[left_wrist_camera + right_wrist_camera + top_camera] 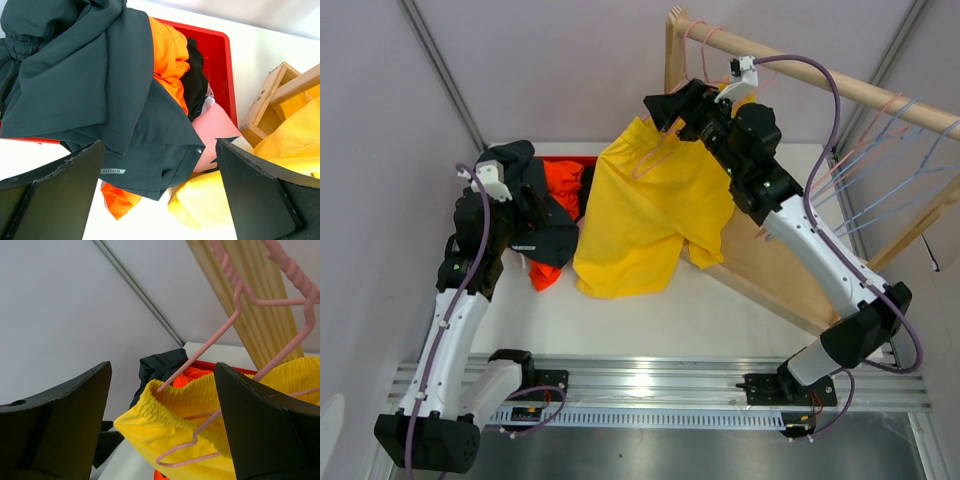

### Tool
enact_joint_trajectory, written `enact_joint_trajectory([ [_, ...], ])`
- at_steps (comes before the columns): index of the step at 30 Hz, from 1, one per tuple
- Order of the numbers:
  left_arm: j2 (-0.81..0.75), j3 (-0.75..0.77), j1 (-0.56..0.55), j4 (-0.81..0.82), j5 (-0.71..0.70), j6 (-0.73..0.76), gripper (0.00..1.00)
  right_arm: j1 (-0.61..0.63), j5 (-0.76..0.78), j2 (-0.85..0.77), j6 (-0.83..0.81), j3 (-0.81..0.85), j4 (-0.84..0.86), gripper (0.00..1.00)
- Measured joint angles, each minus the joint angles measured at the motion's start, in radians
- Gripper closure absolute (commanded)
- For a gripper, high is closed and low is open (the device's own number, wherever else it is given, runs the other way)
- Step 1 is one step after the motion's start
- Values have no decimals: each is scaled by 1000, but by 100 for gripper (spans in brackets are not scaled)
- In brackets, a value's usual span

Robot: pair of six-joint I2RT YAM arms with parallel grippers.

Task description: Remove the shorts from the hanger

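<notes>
The bright yellow shorts (650, 210) hang by their waistband on a pink wire hanger (658, 155) hooked over the wooden rail (820, 65). My right gripper (672, 108) is open at the top of the shorts. In the right wrist view its jaws (164, 370) stand wide either side of the yellow waistband (200, 440) and the hanger (210, 345), touching neither. My left gripper (160, 150) is open and empty just above the hem of the dark charcoal shorts (75, 75). In the top view the left gripper (525, 225) blends into that dark cloth.
A red bin (220, 65) at the back left holds orange shorts (167, 55), black shorts (197, 80) and pink shorts (215, 130), with the charcoal pair draped over its rim. Empty blue and pink hangers (890, 150) hang further along the rail. The wooden rack's side panel (770, 270) stands at right.
</notes>
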Motion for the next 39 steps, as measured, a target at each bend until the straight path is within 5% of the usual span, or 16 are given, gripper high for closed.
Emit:
enact_joint_trajectory([
  [10, -4, 0, -11, 0, 0, 0, 1, -3, -2, 176, 29, 146, 19, 20],
  [13, -4, 0, -16, 0, 0, 0, 1, -3, -3, 193, 38, 160, 23, 36],
  [17, -4, 0, -18, 0, 0, 0, 1, -2, 0, 198, 46, 160, 13, 74],
  [23, -5, 0, -21, 1, 2, 1, 1, -1, 23, 175, 86, 101, 18, 97],
  [32, -95, -3, -184, 37, 73, 63, 1, 26, 12, 10, 142, -44, -9, 100],
  [39, -176, 43, -226, 115, 289, 73, 1, 64, -79, -167, 210, -80, -19, 100],
])
